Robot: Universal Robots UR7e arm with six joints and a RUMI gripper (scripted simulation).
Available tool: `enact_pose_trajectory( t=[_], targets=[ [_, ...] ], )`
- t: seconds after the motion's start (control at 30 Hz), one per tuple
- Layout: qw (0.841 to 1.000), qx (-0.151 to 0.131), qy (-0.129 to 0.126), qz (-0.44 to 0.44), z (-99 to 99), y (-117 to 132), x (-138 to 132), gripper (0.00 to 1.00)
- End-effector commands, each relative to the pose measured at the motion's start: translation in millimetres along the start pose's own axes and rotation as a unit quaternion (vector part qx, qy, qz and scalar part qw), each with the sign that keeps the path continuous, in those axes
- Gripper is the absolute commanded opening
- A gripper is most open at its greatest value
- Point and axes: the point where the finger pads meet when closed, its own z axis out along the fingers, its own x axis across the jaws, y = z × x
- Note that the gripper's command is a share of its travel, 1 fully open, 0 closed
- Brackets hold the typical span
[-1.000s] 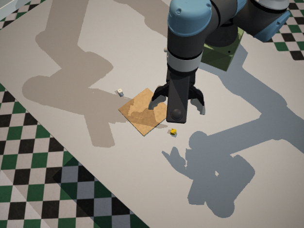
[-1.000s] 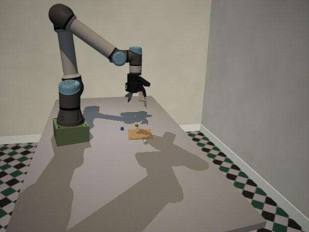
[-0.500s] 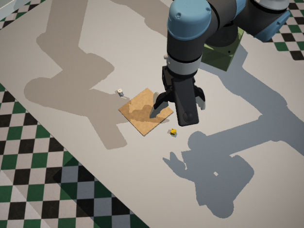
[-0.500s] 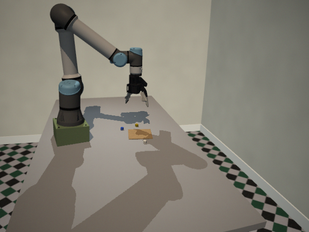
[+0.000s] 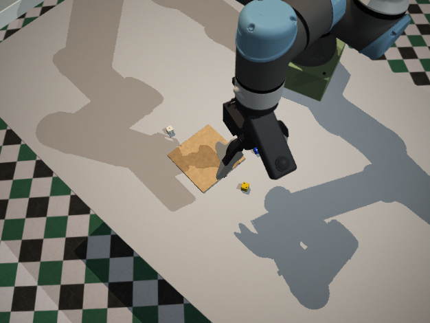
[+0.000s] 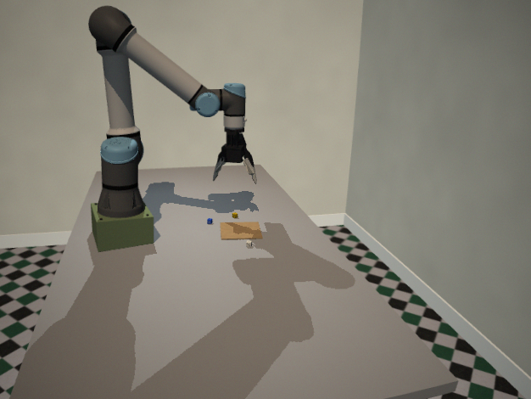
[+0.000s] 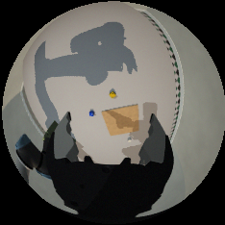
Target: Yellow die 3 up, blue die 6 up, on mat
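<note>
The yellow die (image 5: 244,186) (image 6: 235,215) (image 7: 112,94) sits on the table (image 5: 145,194) (image 6: 192,309) (image 7: 96,139), off the mat (image 5: 199,179) (image 6: 229,233) (image 7: 112,129) but near one edge. I can't be sure of its top no. from here, so I might turn it the wrong way if I guess.

The blue die (image 5: 256,150) (image 6: 209,221) (image 7: 91,113) is on the table too, off the mat, near a corner. In the top view the arm hides part of it, and its dots are too small to read. Same risk: wrong no. up.

The white die (image 5: 170,130) (image 6: 249,244) (image 7: 130,139) is off the mat as well, by the far side from yellow. If a finger bumps it, it could roll and spoil its top no., so I'd keep well away w/ the claw.

My claw (image 5: 231,158) (image 6: 235,182) (image 7: 110,112) is wide open, nothing in it, up above the table. I think the job is at its start: pick a die & line up. The dice are tiny next to the fingers, so if I come down a bit off, a tip may knock one away. If I let go too high or crooked, it could tumble, or end up tipped on the mat's edge.

The tool (image 5: 251,156) (image 6: 235,180) (image 7: 110,112) had turned about its upright axis, so that in the top view its long black housing (image 5: 272,142), which had pointed almost straight down the picture, slanted toward the lower right and covered most of one finger. That turn brought part of the blue die (image 5: 256,150) (image 6: 209,221) (image 7: 91,113) out from hiding in the top view, while in the exterior view the housing no longer jutted out to the right and the fingers (image 6: 249,168) spread more evenly to either side. The tool's shadows on the mat (image 5: 205,133) (image 6: 231,235) (image 7: 115,129) and table (image 5: 145,222) (image 6: 192,266) (image 7: 96,139) had changed shape too.
</note>
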Motion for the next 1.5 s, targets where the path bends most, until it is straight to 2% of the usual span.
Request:
enact_pose_trajectory(
  t=[0.0,0.33,0.43,0.53,0.67,0.93,1.03,1.1,1.2,1.47],
  targets=[
    [0.996,0.003,-0.001,-0.085,3.5,-1.4,-1.9,1.0],
    [0.981,0.003,-0.001,-0.192,7.4,-2.0,-3.5,1.0],
    [0.981,0.003,-0.001,-0.192,7.4,-2.0,-3.5,1.0],
    [0.969,0.003,0.0,-0.248,9.5,-2.1,-4.2,1.0],
    [0.96,0.003,0.0,-0.279,10.7,-2.1,-4.6,1.0],
    [0.931,0.003,0.0,-0.365,14.0,-1.6,-5.5,1.0],
    [0.931,0.003,0.0,-0.365,14.0,-1.6,-5.5,1.0],
    [0.913,0.003,0.0,-0.407,15.7,-1.3,-5.9,1.0],
    [0.904,0.003,0.0,-0.428,16.5,-1.1,-6.0,1.0],
    [0.862,0.003,0.0,-0.507,19.9,0.0,-6.3,1.0]
  ],
)
